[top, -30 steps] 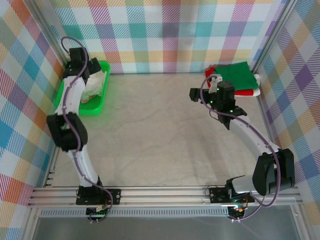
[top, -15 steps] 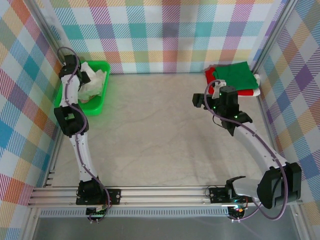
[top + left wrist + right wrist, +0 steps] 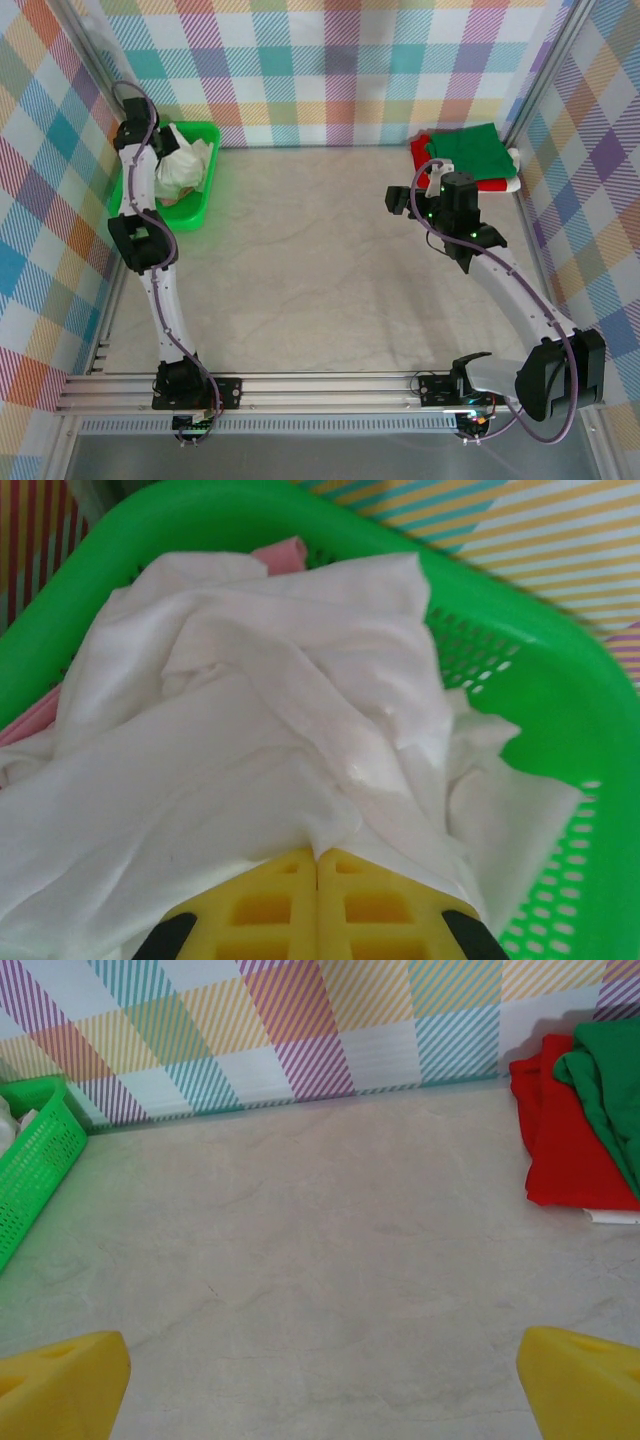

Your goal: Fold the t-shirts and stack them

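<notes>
While the right pincer (image 3: pixel 322 1385) gapes, the left pincer (image 3: pixel 318 858) clamps one white t-shirt (image 3: pixel 250 720).

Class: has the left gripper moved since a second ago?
Yes. In the top view the left gripper came down over the green tray, now shut on the white t-shirt.

The white t-shirt (image 3: pixel 250 740) is covering nearly all of the pink t-shirt (image 3: pixel 285 552), leaving slivers by the far and left walls of the green tray (image 3: pixel 540 680). The pressed-together fingers of the left claw (image 3: pixel 318 856), pinching a pucker of white cloth, are running off the near edge. At the far right, the green t-shirt (image 3: pixel 610 1090) is overlapping the red t-shirt (image 3: pixel 560 1145) and being cut by the frame, a white scrap (image 3: pixel 612 1217) beneath them is reading too small to identify, and the wide-spread fingers of the right claw (image 3: pixel 322 1355) are being cropped at both corners.
</notes>
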Robot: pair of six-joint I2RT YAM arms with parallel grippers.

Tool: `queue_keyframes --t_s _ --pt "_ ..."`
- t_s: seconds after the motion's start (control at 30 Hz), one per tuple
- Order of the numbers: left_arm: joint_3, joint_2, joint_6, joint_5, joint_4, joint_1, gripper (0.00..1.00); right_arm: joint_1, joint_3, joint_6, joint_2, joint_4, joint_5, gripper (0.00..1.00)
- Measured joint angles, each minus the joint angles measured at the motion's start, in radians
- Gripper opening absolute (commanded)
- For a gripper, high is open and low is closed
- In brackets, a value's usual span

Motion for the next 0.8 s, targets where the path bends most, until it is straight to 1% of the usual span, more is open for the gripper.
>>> queue_keyframes --t_s 0.1,0.23,0.37,0.47,0.6,0.7,0.8 --pt "0.0 -0.064 -0.011 0.026 0.001 0.0 0.0 0.0 0.0 0.007 0.0 0.004 -0.008 0.99" --pt "0.0 -0.195 -0.027 0.057 0.003 0.0 0.0 0.0 0.0 0.015 0.001 0.014 -0.017 0.99" --pt "0.003 -0.34 -0.066 0.125 0.041 -0.005 0.0 0.0 0.0 0.018 0.009 0.027 -0.021 0.99" --pt "0.045 -0.41 -0.098 0.169 0.066 -0.016 0.0 0.0 0.0 0.021 0.02 0.042 -0.024 0.99" --pt "0.139 -0.46 -0.154 0.22 0.102 -0.043 0.0 0.0 0.002 0.026 0.034 0.06 -0.032 0.99" --pt "0.156 -0.515 -0.194 0.254 0.154 -0.076 0.0 0.0 0.003 0.035 0.036 0.072 -0.037 0.99" --pt "0.16 -0.567 -0.222 0.28 0.215 -0.126 0.0 0.0 0.006 0.041 0.036 0.085 -0.04 0.99"
